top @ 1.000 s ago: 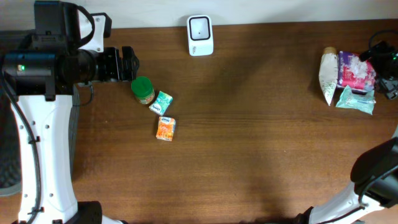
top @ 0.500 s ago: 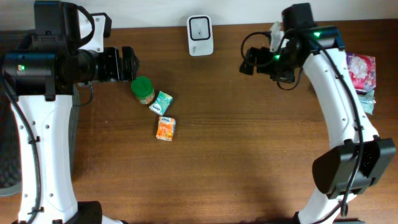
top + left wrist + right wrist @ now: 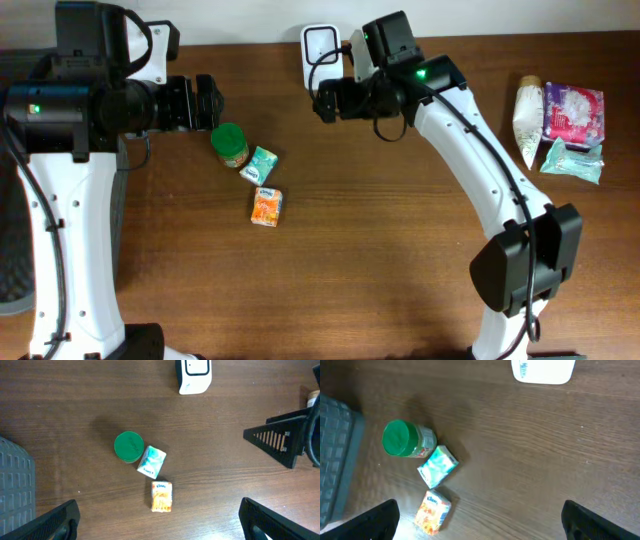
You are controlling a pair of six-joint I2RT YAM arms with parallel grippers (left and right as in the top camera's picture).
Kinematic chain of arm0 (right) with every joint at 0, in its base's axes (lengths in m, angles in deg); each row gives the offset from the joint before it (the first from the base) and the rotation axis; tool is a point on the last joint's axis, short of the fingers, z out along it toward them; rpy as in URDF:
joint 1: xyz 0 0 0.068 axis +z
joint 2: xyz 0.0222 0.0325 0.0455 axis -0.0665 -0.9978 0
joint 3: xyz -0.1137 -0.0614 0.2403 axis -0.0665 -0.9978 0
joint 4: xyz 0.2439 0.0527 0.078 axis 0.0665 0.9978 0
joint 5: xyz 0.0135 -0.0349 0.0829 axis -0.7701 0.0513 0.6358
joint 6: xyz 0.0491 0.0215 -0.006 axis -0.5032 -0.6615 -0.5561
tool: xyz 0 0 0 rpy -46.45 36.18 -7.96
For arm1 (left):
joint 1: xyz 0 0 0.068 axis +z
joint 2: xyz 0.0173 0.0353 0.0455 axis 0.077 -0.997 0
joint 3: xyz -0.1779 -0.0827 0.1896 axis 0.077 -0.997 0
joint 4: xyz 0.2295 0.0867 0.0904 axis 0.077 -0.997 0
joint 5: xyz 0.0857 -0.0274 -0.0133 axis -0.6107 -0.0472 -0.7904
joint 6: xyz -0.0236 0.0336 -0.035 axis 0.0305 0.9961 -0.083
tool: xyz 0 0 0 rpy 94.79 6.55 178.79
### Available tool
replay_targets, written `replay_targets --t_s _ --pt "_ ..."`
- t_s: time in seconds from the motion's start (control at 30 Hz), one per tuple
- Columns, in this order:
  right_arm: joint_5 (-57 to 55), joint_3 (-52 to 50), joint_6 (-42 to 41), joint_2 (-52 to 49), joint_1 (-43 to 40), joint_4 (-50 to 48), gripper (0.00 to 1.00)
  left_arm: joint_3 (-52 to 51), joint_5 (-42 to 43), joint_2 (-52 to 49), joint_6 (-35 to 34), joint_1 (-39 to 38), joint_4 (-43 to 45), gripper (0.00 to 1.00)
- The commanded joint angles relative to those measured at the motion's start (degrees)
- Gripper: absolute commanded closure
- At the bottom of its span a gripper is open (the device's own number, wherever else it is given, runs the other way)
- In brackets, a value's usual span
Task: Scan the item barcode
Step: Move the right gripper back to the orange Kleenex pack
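Green-lidded jar [image 3: 230,143] is sitting against a teal tissue pack [image 3: 261,164], with an orange tissue pack [image 3: 266,206] lying just nearer. The left gripper [image 3: 208,103] and right gripper [image 3: 322,102] are both hanging spread wide, empty.

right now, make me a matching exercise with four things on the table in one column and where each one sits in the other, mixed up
Things:
1 green-lidded jar
2 teal packet
3 orange packet
4 white scanner

Places, in the overhead view:
A middle of the trio
B apart from the trio, topmost
C lowest of the trio
D leftmost of the trio

Pairs: 1-D, 2-A, 3-C, 4-B
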Motion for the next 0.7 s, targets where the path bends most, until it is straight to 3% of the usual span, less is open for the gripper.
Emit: replay_targets --t_s 0.0,0.5,0.67 --pt "-0.7 0.2 0.4 -0.3 0.5 0.6 0.01 0.3 0.2 -0.1 -0.4 0.1 0.1 0.01" --pt "-0.9 -0.6 0.3 -4.8 1.5 -1.4 0.01 0.3 0.2 -0.1 -0.4 0.1 0.1 0.01" --pt "2.3 -0.6 -8.5 -10.1 5.6 0.6 0.04 0.3 0.2 -0.1 -0.4 0.1 0.1 0.01"
